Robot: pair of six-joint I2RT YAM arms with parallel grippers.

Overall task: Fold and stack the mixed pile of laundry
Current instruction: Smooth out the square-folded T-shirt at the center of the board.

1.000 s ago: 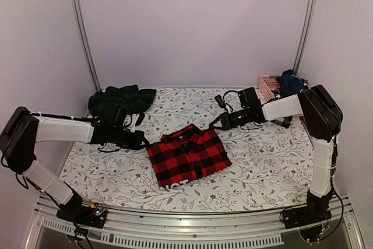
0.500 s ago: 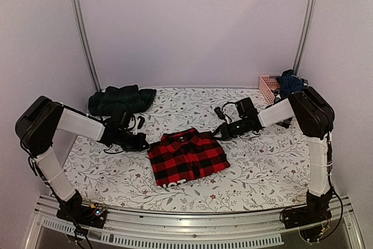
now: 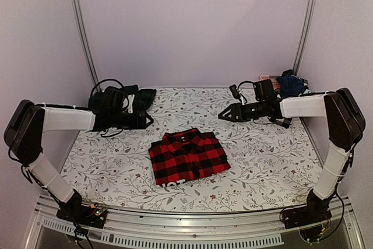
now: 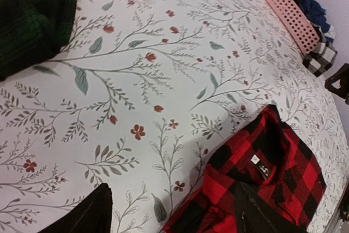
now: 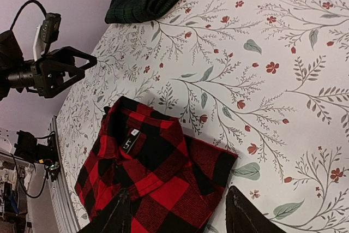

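A folded red-and-black checked flannel shirt (image 3: 187,157) lies flat at mid-table, collar toward the back. My left gripper (image 3: 147,121) hovers behind its left side, and my right gripper (image 3: 223,115) hovers behind its right side. Both stand open and clear of the cloth. In the left wrist view the shirt (image 4: 278,173) lies under the right finger, with the gripper (image 4: 174,216) holding nothing. The right wrist view has the shirt (image 5: 147,173) below the gripper (image 5: 180,219), which is empty too. A dark green tartan piece (image 3: 131,96) sits at the back left, partly behind my left arm.
A pink slatted basket (image 3: 267,83) stands at the back right with dark navy clothes (image 3: 289,83) heaped in it and a black-and-white checked piece (image 4: 322,58) beside it. The leaf-patterned cloth (image 3: 262,155) covers the table. Frame posts rise at both back corners.
Both grippers were shut at the shirt's back corners. They have opened, let go and drawn back and outward. The shirt stays folded in place.
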